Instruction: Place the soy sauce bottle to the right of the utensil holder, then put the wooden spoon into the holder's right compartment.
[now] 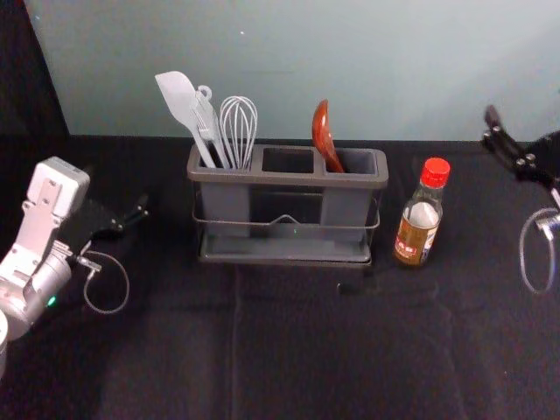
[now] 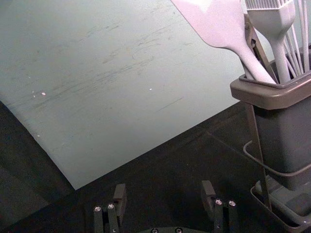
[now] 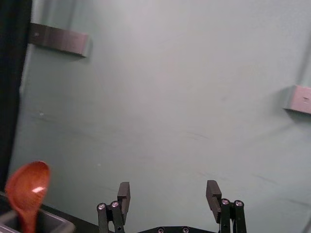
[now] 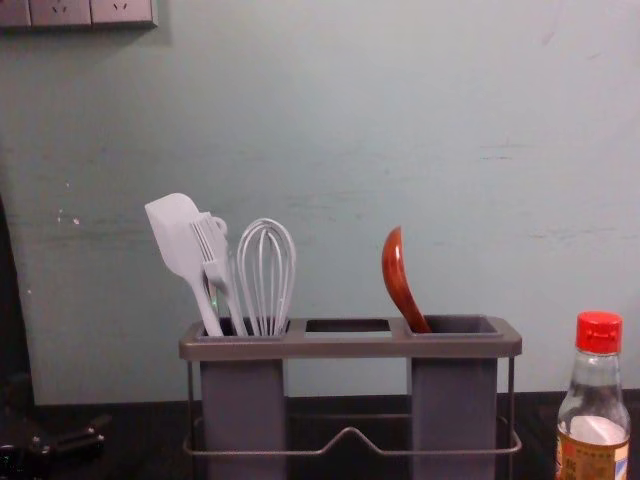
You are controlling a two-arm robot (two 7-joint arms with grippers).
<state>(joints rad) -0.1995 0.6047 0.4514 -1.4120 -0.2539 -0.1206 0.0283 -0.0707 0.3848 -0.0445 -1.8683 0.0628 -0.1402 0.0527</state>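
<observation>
1. Glass soy sauce bottle with red cap (image 1: 418,229): upright, right of centre in head view, near the grey plastic utensil holder (image 1: 289,178), apart from it. Placement judged done.
2. Glossy red-brown wooden spoon (image 1: 323,131): bowl up, leaning in the holder's right compartment (image 1: 348,210). Insertion judged done.
3. Left gripper (image 1: 142,208), left of frame: released, 2 fingers apart, empty.
4. Right gripper (image 3: 167,191), lower centre of right wrist view: released, empty.
5. Judged remaining: 0 placements; at most, arms to park.
</observation>
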